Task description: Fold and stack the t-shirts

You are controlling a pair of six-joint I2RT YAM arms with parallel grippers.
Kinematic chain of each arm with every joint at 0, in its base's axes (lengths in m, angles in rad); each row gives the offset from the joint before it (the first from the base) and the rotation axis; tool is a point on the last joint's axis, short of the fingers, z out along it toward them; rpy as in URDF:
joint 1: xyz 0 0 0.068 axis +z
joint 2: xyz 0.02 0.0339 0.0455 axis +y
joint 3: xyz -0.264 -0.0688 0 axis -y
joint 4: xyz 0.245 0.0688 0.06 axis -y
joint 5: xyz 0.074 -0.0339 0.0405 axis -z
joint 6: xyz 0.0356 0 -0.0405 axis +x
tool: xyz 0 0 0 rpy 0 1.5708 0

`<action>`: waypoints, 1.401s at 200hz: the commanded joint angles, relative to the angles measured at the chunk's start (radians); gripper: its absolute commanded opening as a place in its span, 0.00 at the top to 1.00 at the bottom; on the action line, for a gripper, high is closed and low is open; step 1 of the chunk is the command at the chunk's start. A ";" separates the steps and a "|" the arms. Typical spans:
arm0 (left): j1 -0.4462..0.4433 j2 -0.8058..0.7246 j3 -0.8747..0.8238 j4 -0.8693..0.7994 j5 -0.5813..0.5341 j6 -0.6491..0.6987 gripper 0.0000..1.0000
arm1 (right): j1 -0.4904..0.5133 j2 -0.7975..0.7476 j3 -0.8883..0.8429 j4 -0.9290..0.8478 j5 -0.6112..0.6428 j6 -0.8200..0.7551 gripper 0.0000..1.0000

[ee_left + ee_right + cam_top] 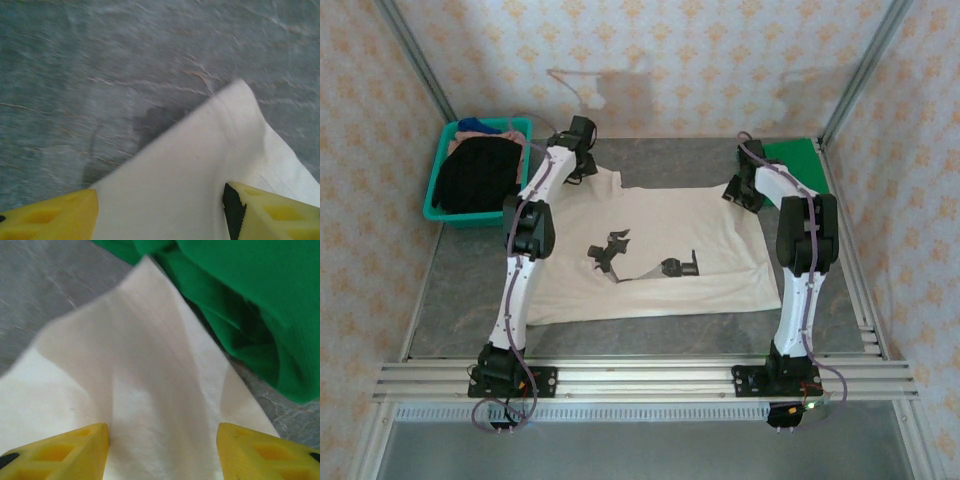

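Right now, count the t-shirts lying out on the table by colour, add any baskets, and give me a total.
Cream t-shirt: 1
Green t-shirt: 1
Teal basket: 1
Total: 3

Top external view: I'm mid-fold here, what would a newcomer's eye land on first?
The big cream t-shirt spread flat across the middle of the table. Both arms reach to its far corners, the left gripper and right gripper each open with cream cloth between the fingers. The bright green t-shirt lies at the far right corner, and a teal basket of dark clothes sits at the far left.
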 commanded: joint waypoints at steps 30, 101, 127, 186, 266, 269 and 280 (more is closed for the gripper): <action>0.031 0.038 0.003 0.060 -0.024 -0.072 0.51 | -0.015 0.020 0.051 -0.006 0.090 -0.046 0.41; 0.038 0.099 0.018 0.069 0.112 -0.056 0.53 | -0.016 0.093 0.161 -0.008 0.061 -0.040 0.41; 0.041 0.101 0.020 0.062 0.142 -0.053 0.87 | -0.016 0.104 0.159 0.004 0.030 -0.032 0.41; 0.079 -0.054 0.031 0.024 0.247 0.025 1.00 | -0.017 0.086 0.102 0.035 -0.015 -0.017 0.51; 0.123 -0.472 -0.369 0.183 0.447 0.056 1.00 | -0.001 -0.049 -0.040 0.089 -0.066 -0.021 0.75; 0.123 -0.483 -0.389 0.188 0.452 0.057 1.00 | 0.001 -0.057 -0.045 0.088 -0.062 -0.024 0.75; 0.123 -0.524 -0.453 0.204 0.462 0.066 1.00 | 0.011 -0.090 -0.068 0.080 -0.041 -0.035 0.75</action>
